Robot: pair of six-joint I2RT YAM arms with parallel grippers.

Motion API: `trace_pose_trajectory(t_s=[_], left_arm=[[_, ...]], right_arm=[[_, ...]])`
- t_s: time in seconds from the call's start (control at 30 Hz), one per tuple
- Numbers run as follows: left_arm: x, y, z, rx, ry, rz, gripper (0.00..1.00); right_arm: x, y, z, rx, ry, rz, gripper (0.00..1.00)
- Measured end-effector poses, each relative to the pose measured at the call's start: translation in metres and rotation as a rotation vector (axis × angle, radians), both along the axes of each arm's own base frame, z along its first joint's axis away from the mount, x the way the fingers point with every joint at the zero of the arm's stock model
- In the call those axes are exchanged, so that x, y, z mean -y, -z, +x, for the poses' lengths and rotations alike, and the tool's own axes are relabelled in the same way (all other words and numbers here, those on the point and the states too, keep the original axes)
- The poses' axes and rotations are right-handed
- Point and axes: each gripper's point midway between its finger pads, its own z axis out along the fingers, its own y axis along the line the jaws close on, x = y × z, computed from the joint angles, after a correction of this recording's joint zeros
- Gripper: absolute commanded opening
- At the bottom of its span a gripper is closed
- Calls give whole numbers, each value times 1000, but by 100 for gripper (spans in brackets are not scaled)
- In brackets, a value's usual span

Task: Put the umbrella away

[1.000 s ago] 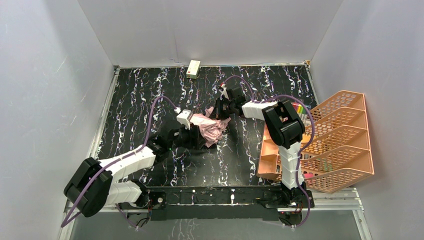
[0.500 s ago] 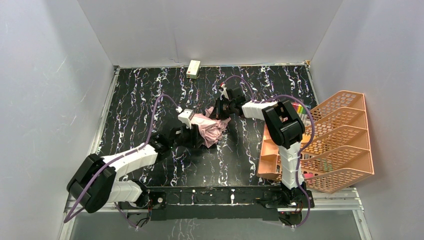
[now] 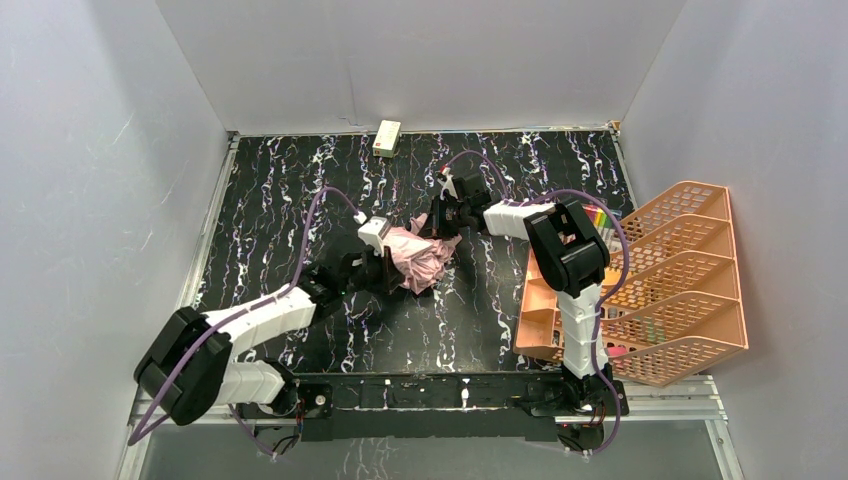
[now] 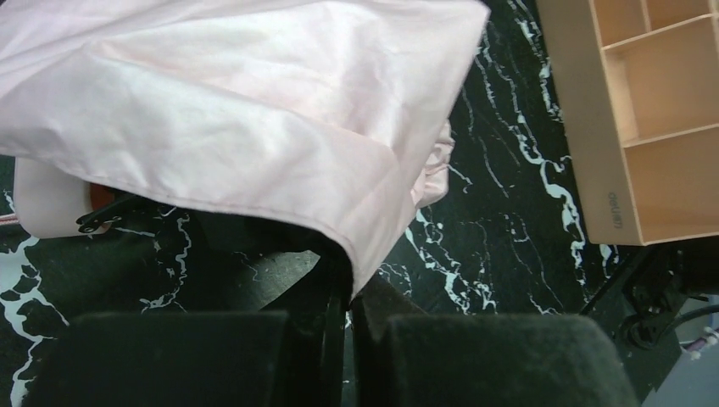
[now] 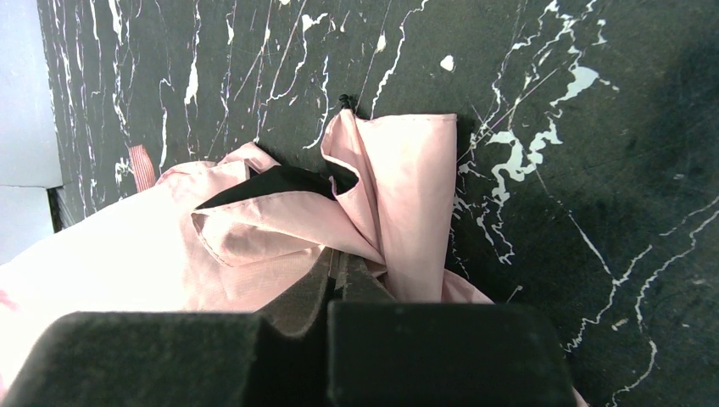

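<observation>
The umbrella lies crumpled in the middle of the black marbled table, pale pink fabric up with a little black lining showing. My left gripper is at its near left side. In the left wrist view that gripper is shut on the hem of the pink fabric, which drapes over it. The stubby pink handle shows under the cloth at the left. My right gripper is at the umbrella's far side. In the right wrist view it is shut on a gathered fold of the pink fabric.
An orange mesh organiser rack stands at the right edge of the table, close to the right arm, and its compartments show in the left wrist view. A small cream box lies by the back wall. Grey walls close in three sides.
My left gripper has shut on the umbrella's fabric edge after standing open, and the arm has edged slightly towards the umbrella. The right arm has not moved.
</observation>
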Motion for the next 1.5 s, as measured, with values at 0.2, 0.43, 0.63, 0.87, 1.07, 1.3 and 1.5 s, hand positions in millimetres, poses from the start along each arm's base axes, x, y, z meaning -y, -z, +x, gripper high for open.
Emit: trace_pose_trajectory(t_s=[0.2,0.43,0.63,0.87,1.07,1.3,1.5], left_arm=[[3,-27,-13,26,52,-60,0],[4,-54,-44,21,167,-127,0],[-6,-71,-54,30,181,-104,0],[-12,-109,-47,95,181,-55,0],[-9,-143,-51,132,239,-58,2],[4,-170,-68,141,357,-127,25],[-4,-147,-71,93,313,-106,62]], right_arm=[[0,0,1,-10,-2,-8,0],[0,0,2,-22,-11,-16,0],[-1,0,3,-28,-14,-15,0],[-2,1,0,-41,-28,-6,0],[-2,1,1,-40,-30,-6,0],[-2,1,3,-36,-25,-9,0],[-2,1,3,-36,-25,-9,0]])
